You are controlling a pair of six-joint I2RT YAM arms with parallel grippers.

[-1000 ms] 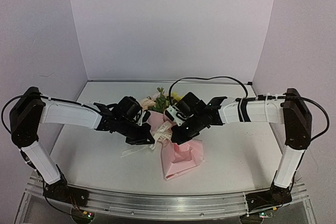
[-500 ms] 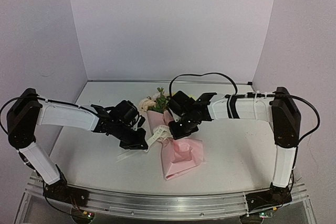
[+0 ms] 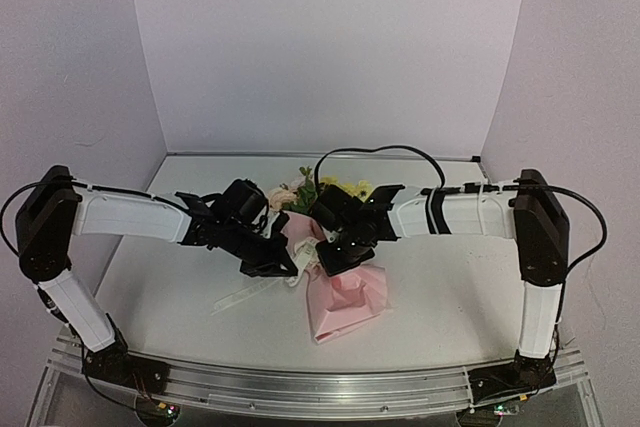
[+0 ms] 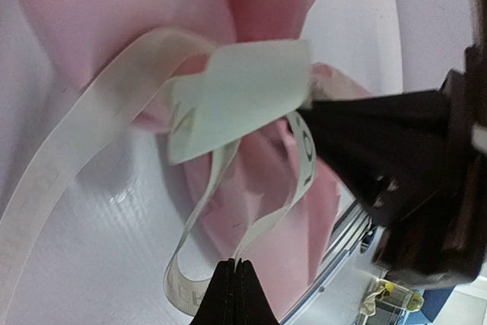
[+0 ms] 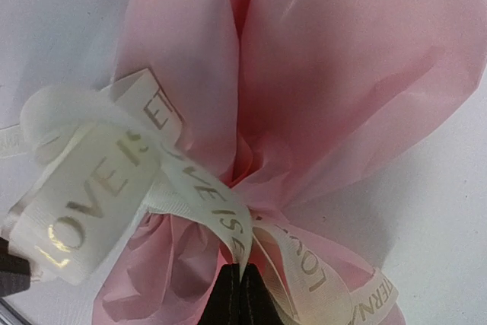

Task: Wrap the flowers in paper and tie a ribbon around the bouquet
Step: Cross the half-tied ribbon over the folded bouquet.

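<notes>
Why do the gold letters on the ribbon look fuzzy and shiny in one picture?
Right wrist view: the ribbon loops very near the lens, so those letters blur, and the gold print glints in the light. Left wrist view: the ribbon looks soft too, and there is a small bright spot on the table. Top view: even light, only faint shadows.

Over the last second my right claw (image 3: 326,263) slid left and down along the bouquet (image 3: 340,297) until it sat at the pinch. Its forearm dropped clear of the yellow blooms among the flowers (image 3: 352,190). My left claw (image 3: 287,267) drew away to the left, then came back in, ending just beside the right one. The loose ribbon (image 3: 250,294) tail was dragged farther out across the table (image 3: 450,307).
</notes>
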